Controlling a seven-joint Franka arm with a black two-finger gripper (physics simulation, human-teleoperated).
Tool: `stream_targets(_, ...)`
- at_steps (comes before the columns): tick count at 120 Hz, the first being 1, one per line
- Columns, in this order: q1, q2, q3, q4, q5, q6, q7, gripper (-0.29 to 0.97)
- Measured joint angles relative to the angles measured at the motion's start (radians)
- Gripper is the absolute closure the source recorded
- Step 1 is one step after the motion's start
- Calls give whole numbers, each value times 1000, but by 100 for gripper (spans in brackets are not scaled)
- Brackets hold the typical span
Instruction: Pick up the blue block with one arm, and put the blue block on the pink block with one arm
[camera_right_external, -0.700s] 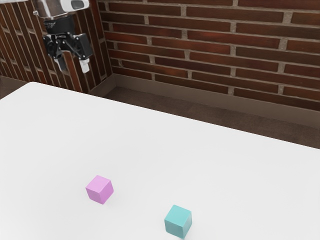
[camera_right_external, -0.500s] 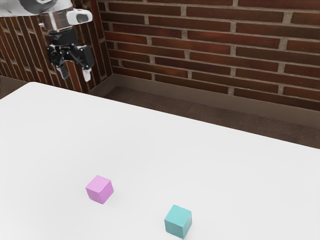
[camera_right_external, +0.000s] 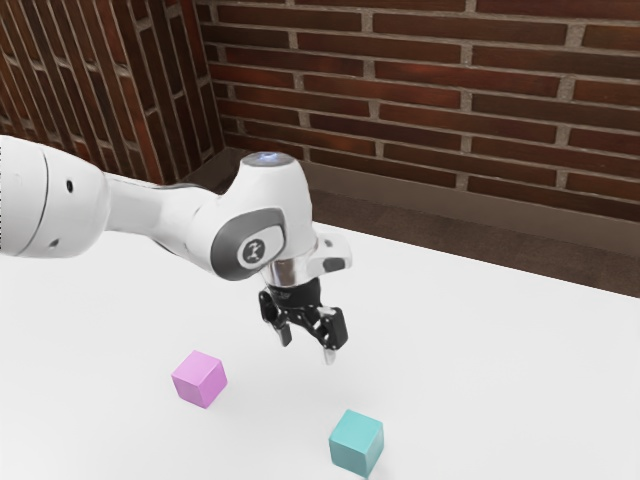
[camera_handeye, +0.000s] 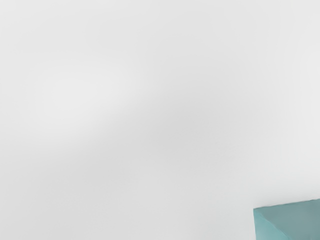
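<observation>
The blue block (camera_right_external: 357, 443) is a small cube with sharp edges and flat, smooth, matte faces. Its colour is a pale blue-green, with the top face a little lighter than the two shaded sides. It sits flat on the table near the front edge, toward the exterior view's right of the pink block, and nothing touches it. In the wrist view one corner of the blue block (camera_handeye: 290, 222) shows against the plain tabletop, a lighter face meeting a darker one along a straight edge.

The pink block (camera_right_external: 199, 379) is a cube of the same kind, smooth and matte, in a soft lilac-pink. It also rests flat on the table, well apart from the blue one.

The gripper (camera_right_external: 308, 342) hangs in the air above the table. In the exterior view it lies between the two blocks and higher in the picture, clear of both. Its two black fingers (camera_right_external: 329, 347) point down and stand apart with an empty gap between them, so it grasps nothing.

The arm (camera_right_external: 150, 215) is made of rounded, glossy white shells with a grey joint cap, and it reaches in from the exterior view's left.

The table (camera_right_external: 500, 350) has a smooth, plain white top without marks. Behind it runs a strip of dark brown floor (camera_right_external: 450, 225), and then a wall (camera_right_external: 450, 90) of rough red-brown bricks with pale mortar lines.
</observation>
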Motion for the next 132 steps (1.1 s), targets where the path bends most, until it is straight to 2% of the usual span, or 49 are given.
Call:
stream_targets(17, -37, -3, -27, -40, 15, 118, -32, 3)
stream_targets(46, -42, 20, -100, -53, -54, 103, -109, 4)
stream_targets(70, -72, 37, -119, -55, -75, 118, -150, 5)
stream_targets(101, -108, 28, -121, -93, -71, 123, -170, 7)
stream_targets(132, -131, 33, -121, -97, -32, 127, -177, 8)
